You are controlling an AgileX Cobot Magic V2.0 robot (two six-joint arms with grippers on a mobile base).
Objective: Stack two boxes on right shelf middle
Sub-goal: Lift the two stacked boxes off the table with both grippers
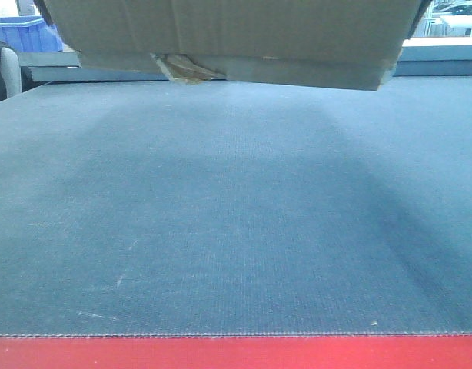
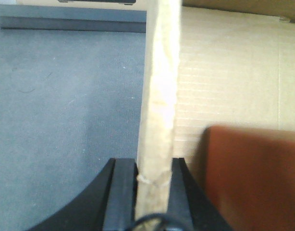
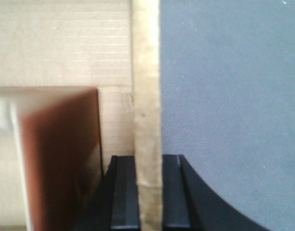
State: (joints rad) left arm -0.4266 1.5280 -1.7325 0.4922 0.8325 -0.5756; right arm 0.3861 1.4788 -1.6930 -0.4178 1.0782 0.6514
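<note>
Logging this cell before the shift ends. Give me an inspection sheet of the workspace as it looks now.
Surface: dark grey deck with red front beam, faint scuffs.
Job's things: one cardboard box raised over the deck; no second one seen.
Clutter: reddish-brown item inside the box.
Grippers: left gripper and right gripper each shut on a box wall.
Cables: black one looped by the left gripper.
Surroundings: blue bin far left.
</note>
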